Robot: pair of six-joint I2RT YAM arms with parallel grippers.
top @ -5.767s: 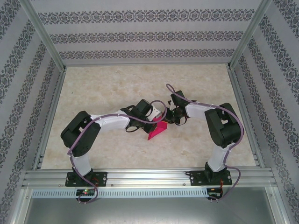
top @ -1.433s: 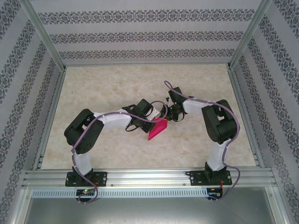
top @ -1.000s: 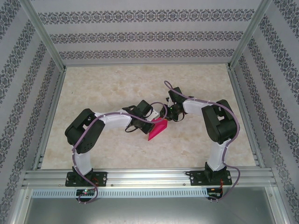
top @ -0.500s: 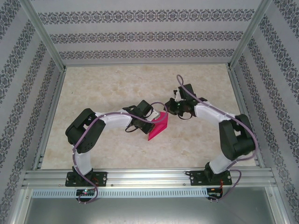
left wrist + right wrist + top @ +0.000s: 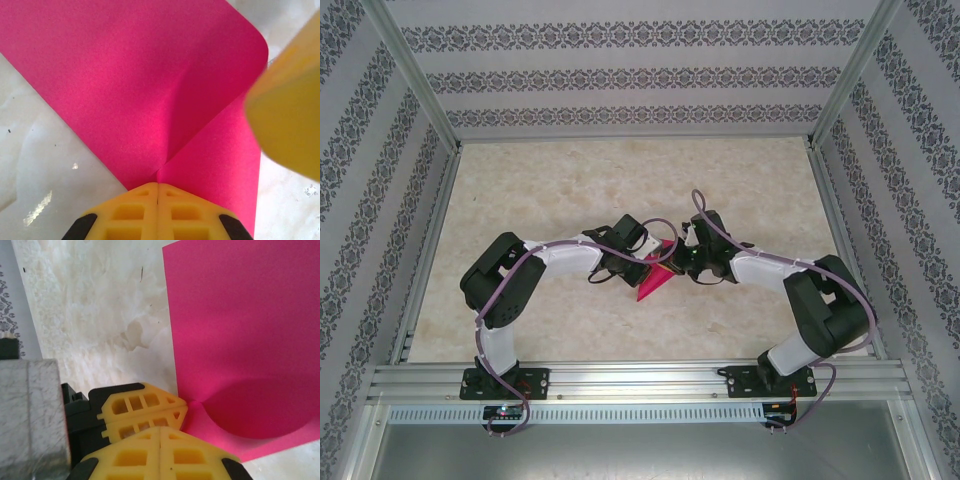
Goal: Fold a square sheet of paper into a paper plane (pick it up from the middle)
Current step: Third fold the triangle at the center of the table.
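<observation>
Just left of the middle of the table [image 5: 560, 180], the left gripper [image 5: 158, 186] has its yellow jaws pressed together on the edge of the pink sheet of paper [image 5: 125, 75]. The sheet is plain, bent along a soft crease, and stands up at the table's middle. Just right of the middle, the right gripper [image 5: 160, 432] has its jaws closed tight beside the sheet's edge, though I cannot tell whether any paper is caught between them.

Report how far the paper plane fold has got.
Done: the square sheet of paper is pinched in the shut left gripper and bent along one soft fold. In hand: the shut right gripper sits close beside it. Left: no pointed nose or wings yet.
</observation>
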